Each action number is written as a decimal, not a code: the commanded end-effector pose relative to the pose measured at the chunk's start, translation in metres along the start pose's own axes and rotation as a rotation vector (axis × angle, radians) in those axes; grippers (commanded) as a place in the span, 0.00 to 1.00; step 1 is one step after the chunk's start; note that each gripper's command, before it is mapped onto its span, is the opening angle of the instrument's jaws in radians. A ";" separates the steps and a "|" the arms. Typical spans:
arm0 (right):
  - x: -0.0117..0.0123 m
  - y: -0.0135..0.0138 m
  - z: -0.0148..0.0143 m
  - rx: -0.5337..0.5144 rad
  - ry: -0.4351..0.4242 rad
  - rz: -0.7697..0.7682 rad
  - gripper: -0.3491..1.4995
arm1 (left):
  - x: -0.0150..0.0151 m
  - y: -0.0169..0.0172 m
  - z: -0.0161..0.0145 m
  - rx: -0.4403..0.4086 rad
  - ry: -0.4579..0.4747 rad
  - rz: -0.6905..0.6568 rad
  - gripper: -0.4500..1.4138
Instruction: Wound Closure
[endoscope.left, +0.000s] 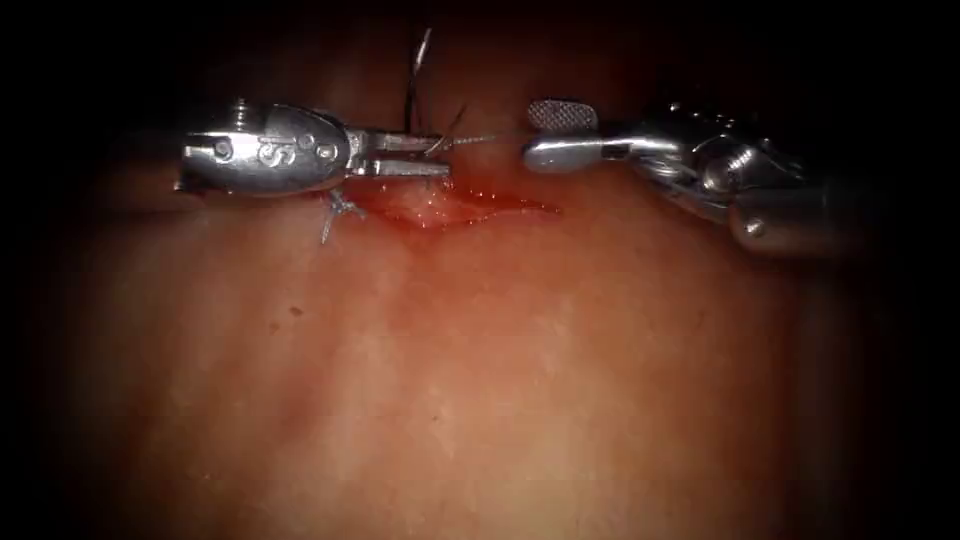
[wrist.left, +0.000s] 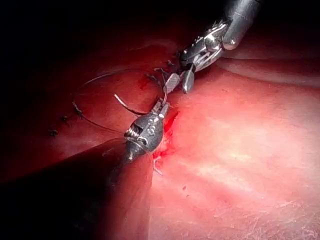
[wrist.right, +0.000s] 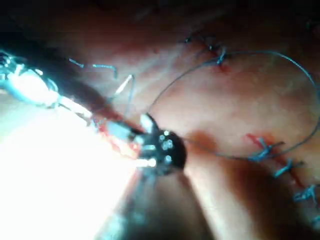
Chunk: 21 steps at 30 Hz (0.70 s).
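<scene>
The left end effector (endoscope.left: 440, 155) clamps the thin curved steel needle (endoscope.left: 415, 75) near its tail above the glistening cut (endoscope.left: 450, 208); the right end effector (endoscope.left: 545, 135) gapes wide, serrated pad showing, holding nothing.

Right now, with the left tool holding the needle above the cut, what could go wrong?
1. The left tool grips the needle near one end, clear of the tissue; it may swivel in so short a grip.
2. The thread lies in a wide loop over earlier stitches and may snag on them.
3. The right tool, open and empty, is close to the needle tip and may knock it.
</scene>
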 end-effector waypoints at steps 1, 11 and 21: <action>-0.0004 0.0007 0.0005 0.004 -0.006 -0.022 0.55 | 0.0001 -0.0009 0.0004 0.010 0.005 0.007 0.00; 0.0002 0.0027 -0.0012 0.129 -0.037 0.034 0.04 | 0.0042 -0.0012 -0.0010 0.058 0.044 0.066 0.00; -0.0005 0.0042 0.0016 0.142 0.095 0.307 0.28 | 0.0016 0.0059 0.0027 -0.023 0.149 0.155 0.00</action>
